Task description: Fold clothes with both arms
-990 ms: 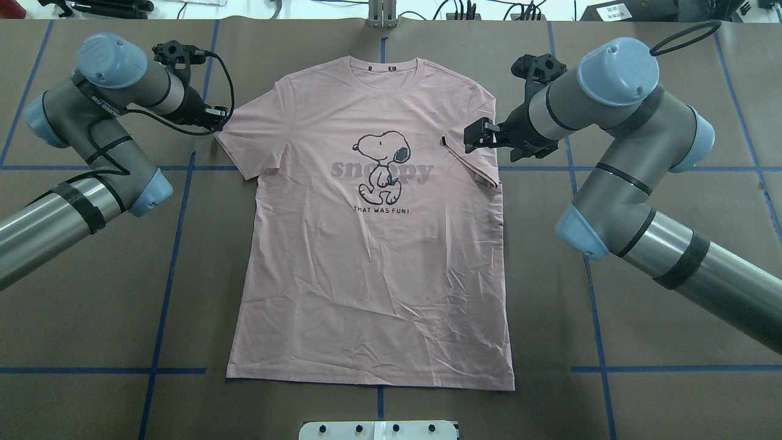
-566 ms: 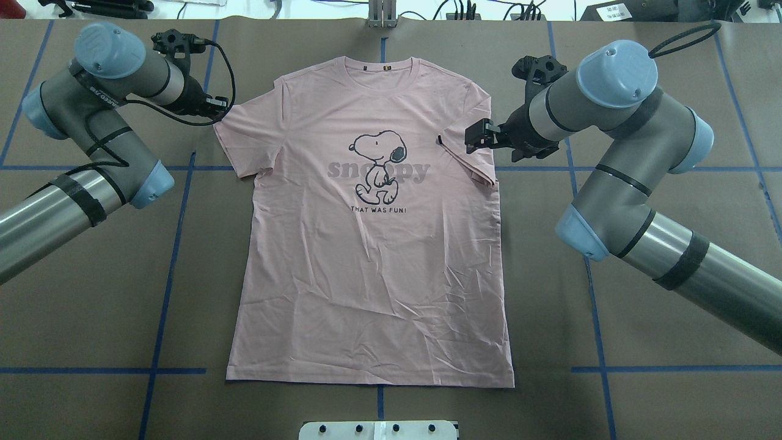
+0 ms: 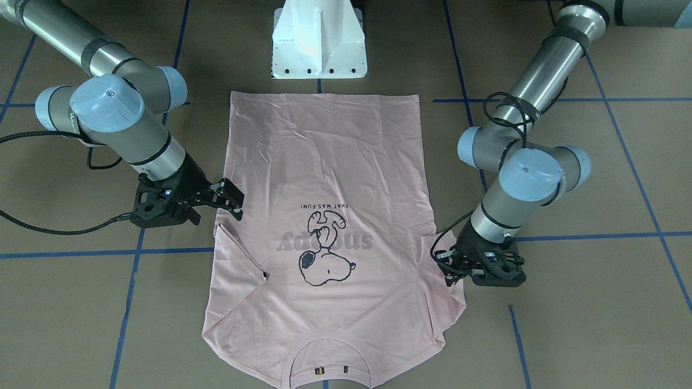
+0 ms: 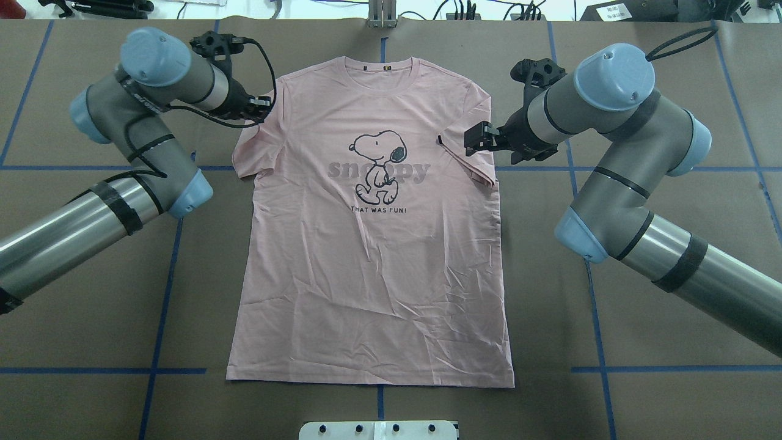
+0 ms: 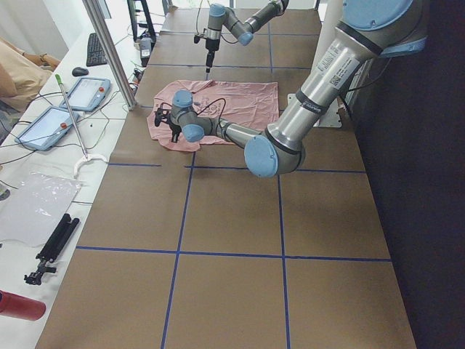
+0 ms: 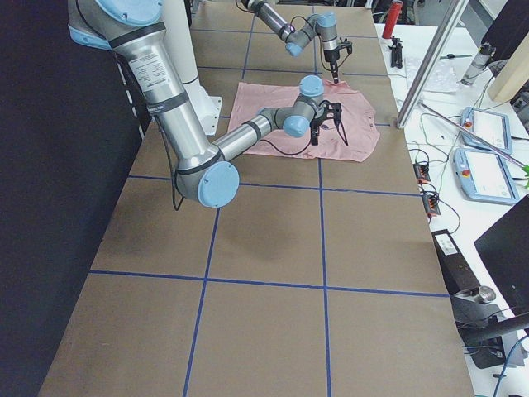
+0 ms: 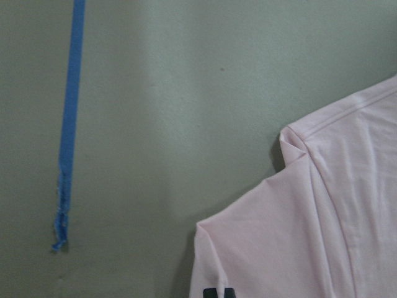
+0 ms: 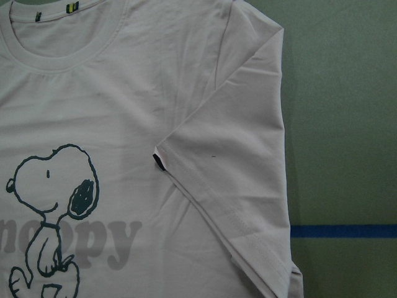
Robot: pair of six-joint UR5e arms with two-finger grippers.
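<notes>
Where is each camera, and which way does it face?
Front: across the table, facing the robot; T-shirt, right arm, left arm, white base.
Overhead: behind the robot, looking down; both arms.
Exterior left: table's end; left arm nearest.
Exterior right: opposite end; right arm nearest.
Left wrist: down at a sleeve, blue tape; no robot parts.
Right wrist: down at the Snoopy print; none.
Front and overhead share the T-shirt, flipped.

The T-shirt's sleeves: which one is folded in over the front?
The right sleeve, on the robot's right beside the right pincer: it lies folded onto the chest. The left sleeve lies spread outward, not turned over.
</notes>
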